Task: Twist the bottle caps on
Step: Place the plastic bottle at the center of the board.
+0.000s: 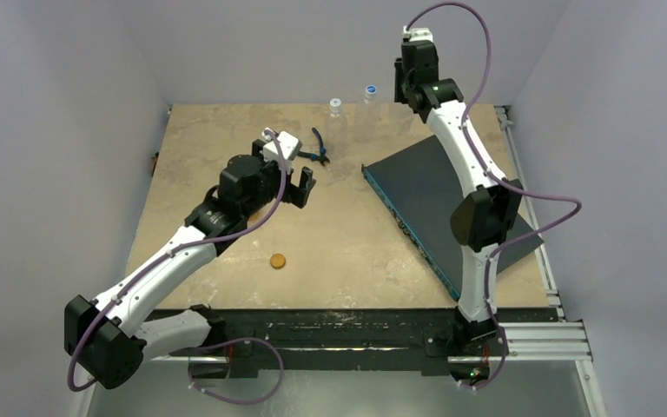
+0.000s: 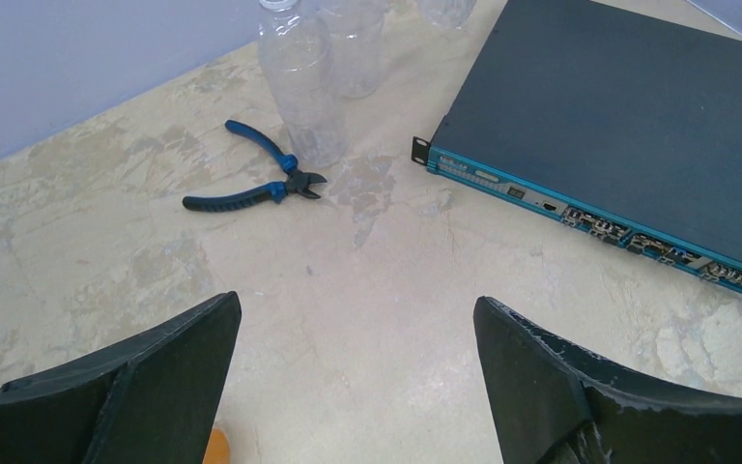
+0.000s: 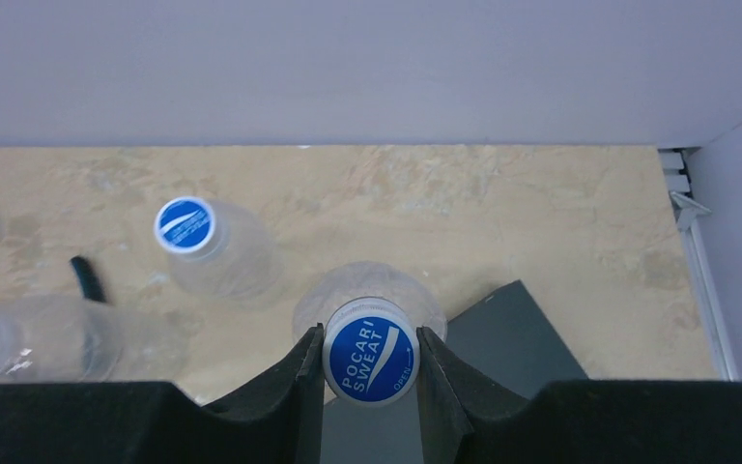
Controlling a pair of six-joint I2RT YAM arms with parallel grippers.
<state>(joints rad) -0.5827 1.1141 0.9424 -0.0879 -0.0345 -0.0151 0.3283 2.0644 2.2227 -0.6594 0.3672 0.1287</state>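
Observation:
My right gripper [image 3: 370, 353] is shut on a blue "POCARI SWEAT" bottle cap [image 3: 370, 360]. The cap sits on the neck of an upright clear bottle [image 3: 372, 286] at the back of the table. In the top view the right gripper [image 1: 405, 80] hides only this bottle's cap and neck. A second clear bottle [image 3: 214, 259] with a blue cap [image 3: 185, 224] stands to its left and also shows in the top view [image 1: 370, 91]. A third clear bottle [image 1: 335, 107] stands further left. A flat orange-brown cap [image 1: 277, 260] lies loose mid-table. My left gripper [image 2: 357, 307] is open and empty above bare table. An orange sliver [image 2: 217, 447] shows by its left finger.
A dark network switch [image 1: 434, 200] lies diagonally on the right half of the table, under the right arm. Blue-handled pliers [image 2: 251, 179] lie near the clear bottles [image 2: 299, 87], just beyond the left gripper. Walls close off the back and both sides.

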